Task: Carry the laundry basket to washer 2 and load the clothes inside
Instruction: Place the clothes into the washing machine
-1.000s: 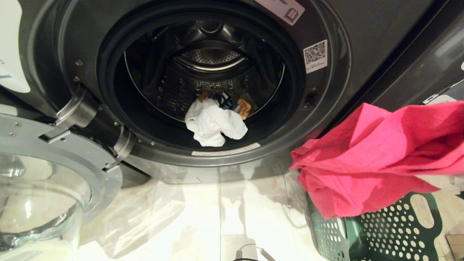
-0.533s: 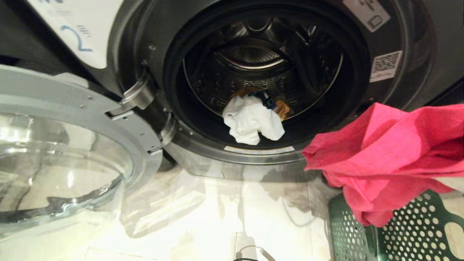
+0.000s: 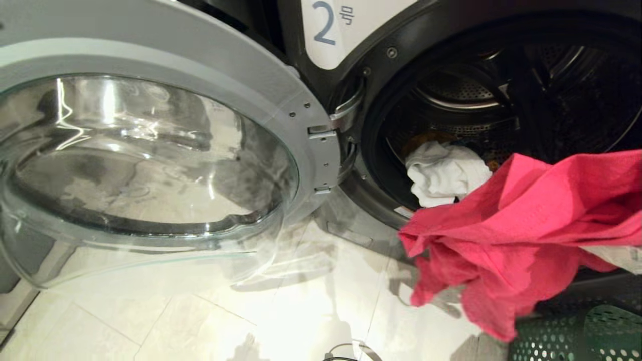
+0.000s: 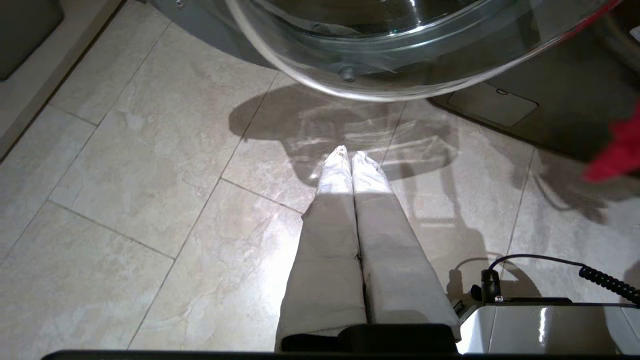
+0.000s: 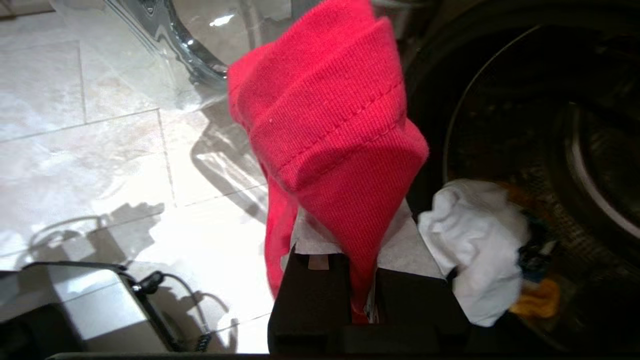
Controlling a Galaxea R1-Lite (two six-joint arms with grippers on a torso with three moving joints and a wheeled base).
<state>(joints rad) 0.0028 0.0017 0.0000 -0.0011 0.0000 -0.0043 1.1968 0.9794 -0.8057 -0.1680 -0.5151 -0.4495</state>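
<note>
So the right gripper is clamped tight on the red-pink garment, which bunches up over the fingers and hangs in the air just in front of the washer opening, down at its lower edge. The washer has a white label with a big 2 on it, and its round glass door is swung wide open to the left. Inside the drum there's already a white garment slumped near the front lip, with a bit of yellow-orange fabric peeking out beside it. The green laundry basket sits on the tiled floor right under the dangling red cloth, only its rim corner showing. The left gripper is off on its own, fingers pressed together with nothing in them, pointing down at the floor below the glass door
</note>
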